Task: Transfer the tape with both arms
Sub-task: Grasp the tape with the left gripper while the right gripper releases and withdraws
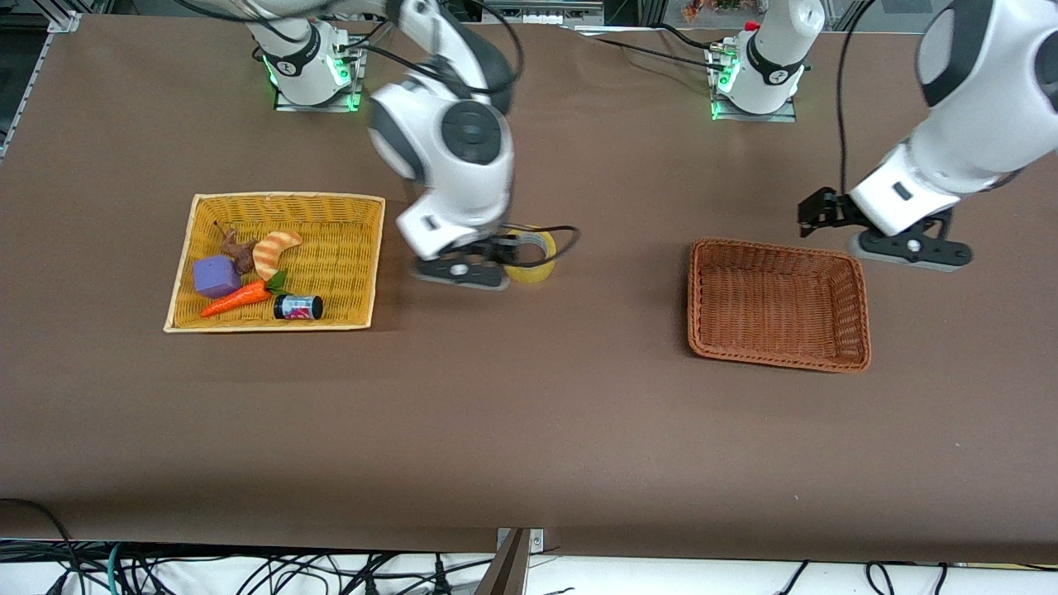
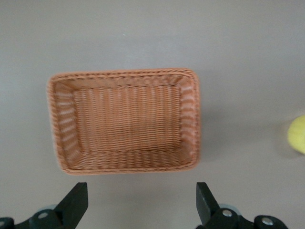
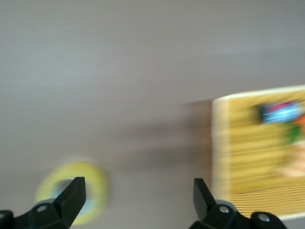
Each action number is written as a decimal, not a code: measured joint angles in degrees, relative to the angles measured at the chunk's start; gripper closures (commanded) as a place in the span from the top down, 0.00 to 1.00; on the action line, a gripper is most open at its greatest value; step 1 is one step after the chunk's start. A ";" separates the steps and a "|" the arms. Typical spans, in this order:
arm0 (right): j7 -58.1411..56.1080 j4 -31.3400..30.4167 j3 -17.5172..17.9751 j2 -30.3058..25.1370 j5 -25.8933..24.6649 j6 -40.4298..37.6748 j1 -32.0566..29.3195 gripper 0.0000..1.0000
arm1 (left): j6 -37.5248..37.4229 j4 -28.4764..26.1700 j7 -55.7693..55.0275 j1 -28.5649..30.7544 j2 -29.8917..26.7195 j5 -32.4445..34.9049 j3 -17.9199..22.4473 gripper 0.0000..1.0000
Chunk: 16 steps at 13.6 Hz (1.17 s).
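The tape [image 1: 535, 258], a yellowish ring, lies flat on the brown table between the two baskets, closer to the yellow one. My right gripper [image 1: 498, 249] hangs well above the table beside it, on the yellow basket's side, open and empty. In the right wrist view the tape [image 3: 93, 188] shows blurred and partly hidden by one finger [image 3: 71, 193], not between the fingers. My left gripper [image 1: 816, 211] is open and empty, above the table by the brown basket's edge that is farther from the front camera. The left wrist view shows the tape [image 2: 298, 134] at its edge.
A yellow wicker basket [image 1: 281, 199] toward the right arm's end holds a purple block [image 1: 216, 275], a carrot [image 1: 235, 298], a croissant [image 1: 274, 250] and a small black jar [image 1: 297, 307]. An empty brown wicker basket [image 1: 777, 248] sits toward the left arm's end; its rim [image 2: 124, 74] also shows in the left wrist view.
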 measured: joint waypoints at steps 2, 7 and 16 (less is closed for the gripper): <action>-15.83 -0.05 -6.73 -4.48 3.62 -5.36 -4.41 1.00 | 2.29 -0.04 -7.08 -0.32 1.82 -1.40 -4.82 1.00; -30.00 -0.66 -24.60 -9.04 10.66 -9.53 -8.05 1.00 | 13.86 -1.28 -20.66 -4.41 10.16 -7.61 -11.80 1.00; -32.65 -7.75 -15.64 -18.25 15.26 -4.33 -25.68 1.00 | 27.64 -1.68 -36.88 -19.41 26.10 -7.63 -13.69 1.00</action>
